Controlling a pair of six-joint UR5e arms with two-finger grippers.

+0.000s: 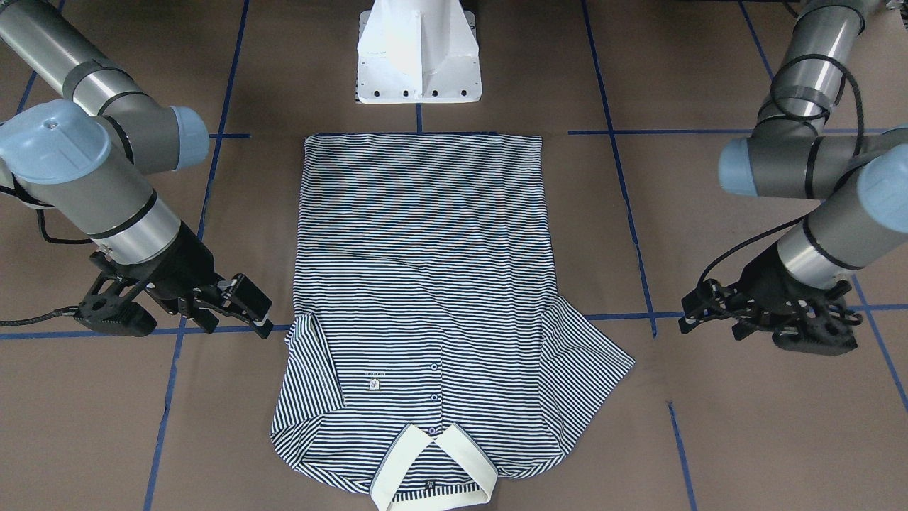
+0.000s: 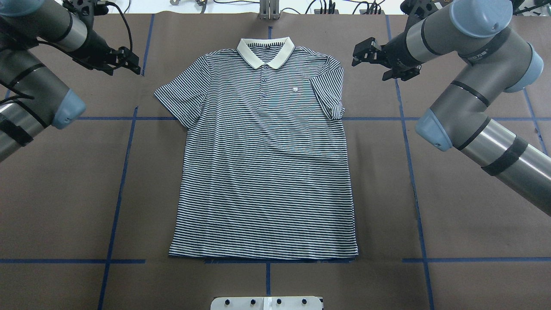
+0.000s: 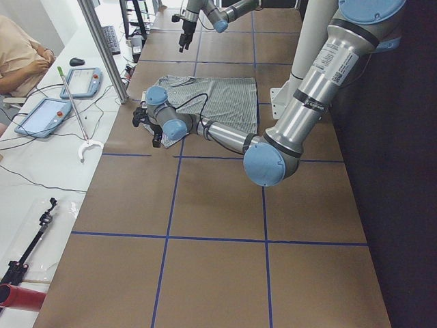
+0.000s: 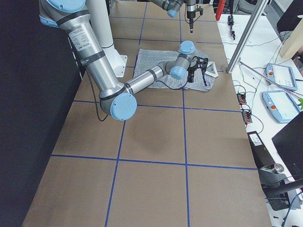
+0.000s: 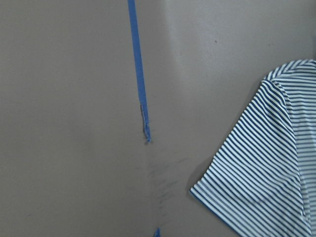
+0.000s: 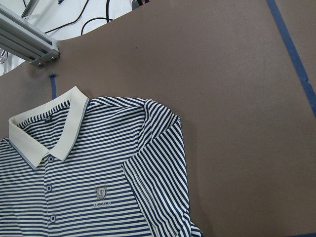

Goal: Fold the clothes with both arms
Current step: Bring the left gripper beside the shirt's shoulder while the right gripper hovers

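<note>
Brown table (image 2: 64,193) crossed by blue tape lines (image 2: 118,189). At its robot-side edge, a white pedestal base (image 1: 418,53). Alongside, a white bench (image 3: 27,164) bearing two blue-rimmed pendants (image 3: 44,116), a keyboard (image 3: 109,37), loose cables (image 3: 34,183); a slanting aluminium post (image 3: 102,51); a seated person (image 3: 20,58) in beige.

Wore grey-and-silver tubular links on the left arm (image 1: 816,152) and right arm (image 1: 106,199) alike, capped pale blue at each joint. Trailed black braided cables (image 1: 35,318), with black bands round the silver tubes (a printed white label too). Ended in black, skeletal grippers, left gripper (image 1: 691,312) and right gripper (image 1: 259,312). Rose from a white pedestal (image 1: 418,64) at twelve o'clock, dark-bolted along its flange.
</note>
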